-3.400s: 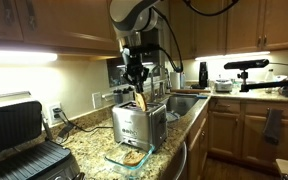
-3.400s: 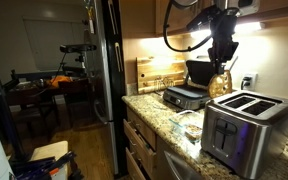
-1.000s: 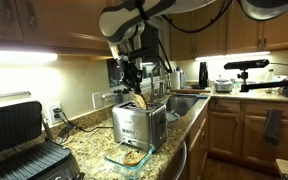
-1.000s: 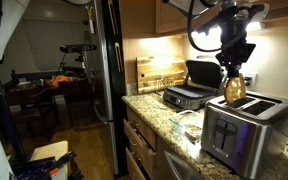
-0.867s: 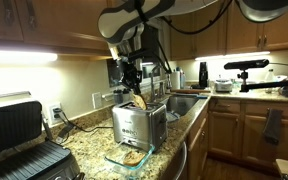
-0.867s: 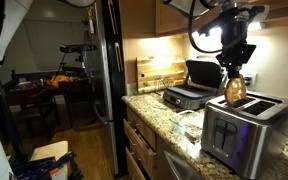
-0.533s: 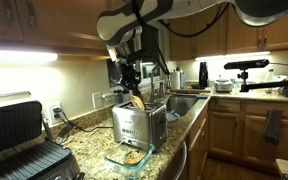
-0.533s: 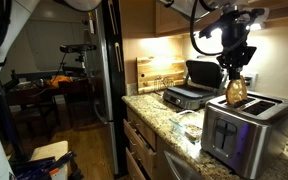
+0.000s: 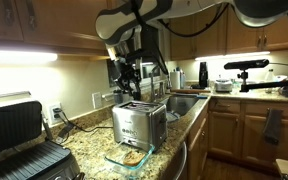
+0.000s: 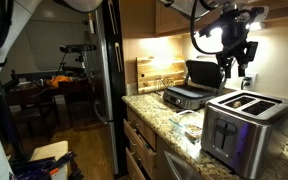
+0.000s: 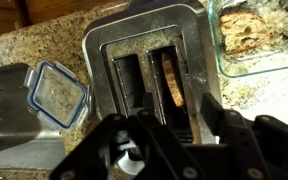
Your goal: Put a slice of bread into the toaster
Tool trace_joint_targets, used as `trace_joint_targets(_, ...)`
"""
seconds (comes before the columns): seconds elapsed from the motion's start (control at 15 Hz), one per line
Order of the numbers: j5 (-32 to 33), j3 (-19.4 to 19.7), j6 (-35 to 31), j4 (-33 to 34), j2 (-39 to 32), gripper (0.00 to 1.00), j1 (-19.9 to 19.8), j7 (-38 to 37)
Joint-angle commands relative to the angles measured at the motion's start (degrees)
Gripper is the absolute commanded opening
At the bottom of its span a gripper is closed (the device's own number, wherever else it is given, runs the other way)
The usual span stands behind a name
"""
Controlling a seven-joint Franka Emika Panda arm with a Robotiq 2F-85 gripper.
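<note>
Overhead, gripper (image 9: pixel 133 84) gapes empty; granite counter (image 9: pixel 89 141) (dim kitchen) bears toaster (image 9: pixel 137 122).

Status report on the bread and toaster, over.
Open gripper above toaster. One slot holds the slice of bread, other slot empty. Beside toaster: glass dish and lid.

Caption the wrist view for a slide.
Open gripper above the toaster, slice of bread seated in one slot.
</note>
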State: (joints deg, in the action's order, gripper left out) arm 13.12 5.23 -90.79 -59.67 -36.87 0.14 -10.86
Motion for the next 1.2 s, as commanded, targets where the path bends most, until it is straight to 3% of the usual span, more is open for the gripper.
trace_joint_targets(0.0, 0.84, 0.14, 1.70, 0.59, 0.39, 0.84, 0.70, 0.25)
trace_joint_targets(0.13, 0.49, -0.14, 1.33, -0.96, 1.61, 0.96, 1.28, -0.60)
trace_joint_targets(0.27, -0.78, -0.81, 1.63, -3.74, 3.72, 1.00, 2.10, -2.00)
trace_joint_targets(1.13, -0.71, -2.50, -1.45, -22.76, 16.52, 1.00, 5.85, -8.06)
